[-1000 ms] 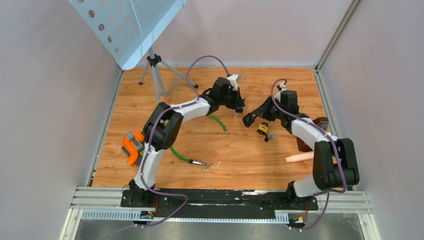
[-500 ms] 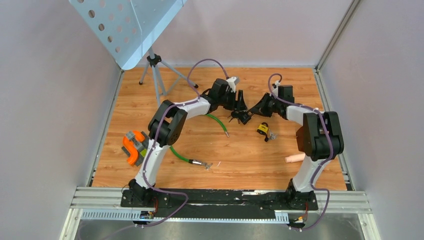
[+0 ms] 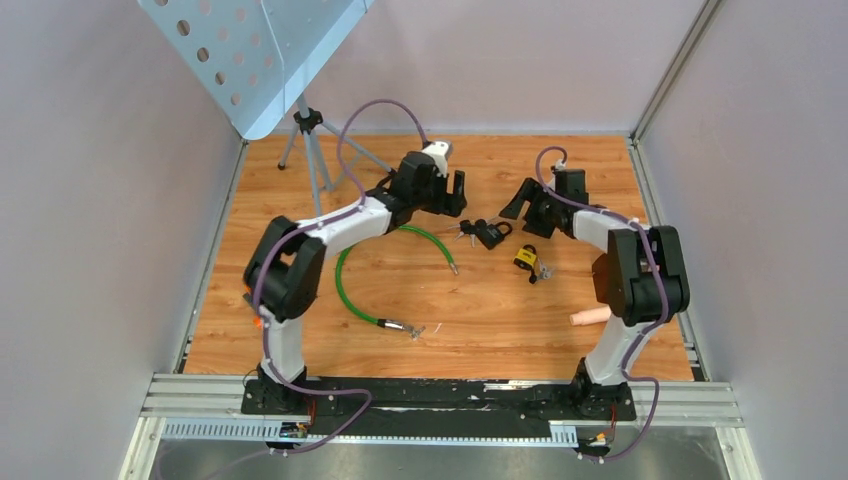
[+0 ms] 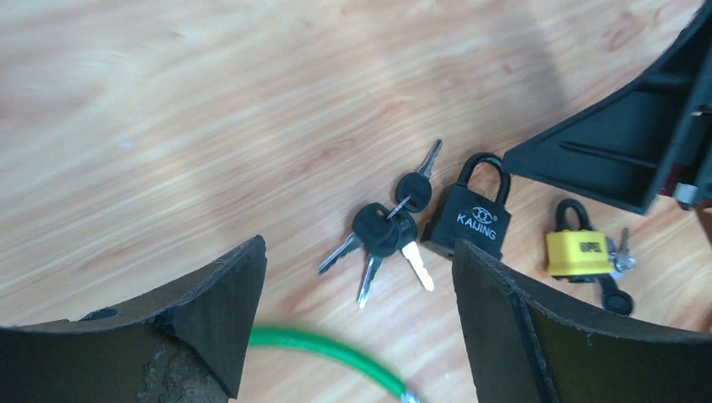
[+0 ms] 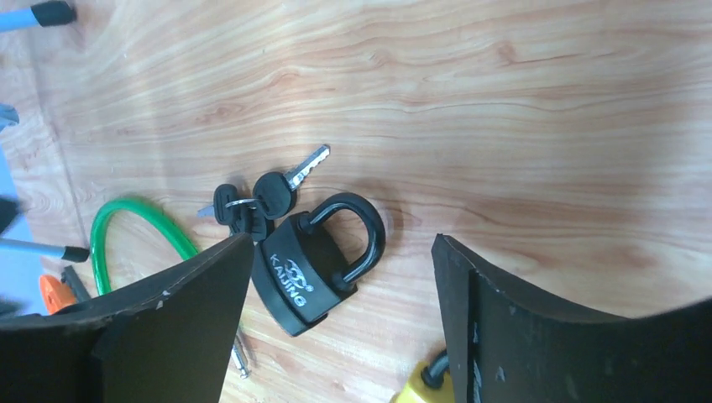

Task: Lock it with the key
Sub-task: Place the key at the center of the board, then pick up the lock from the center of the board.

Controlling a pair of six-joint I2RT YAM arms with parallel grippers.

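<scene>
A second ago I had both arms meeting over the far middle of the table [image 3: 480,310], each clenched, with the lock work going on between them. That has just ended. The left end effector [image 3: 455,195] has let go and drawn back to the left. The right end effector [image 3: 517,197] has let go and come down lower. In both wrist views the jaws stand wide with nothing between them.

The black padlock [image 3: 490,235] now lies flat on the table between the two, touched by neither. Its bunch of keys [image 4: 382,228] sits just beside it on the left, up against the bottom of the body. From the right wrist view both legs of the shackle go into the body, so I read it as shut. I cannot tell whether a key is seated in the keyhole, because that end is crowded by the key heads and partly hidden by my own finger.

The yellow padlock [image 3: 524,258] sits near it on the nearer right, with its own small keys, and the green cable [image 3: 345,285] curves away to the left. Neither looks involved.

My judgement is that this is the hand-off at the end of the turn: the lock has been set down and the left arm is backing off. If the shackle is truly latched, the task is essentially done, and I'd want a clearer look at the keyhole before calling it.
</scene>
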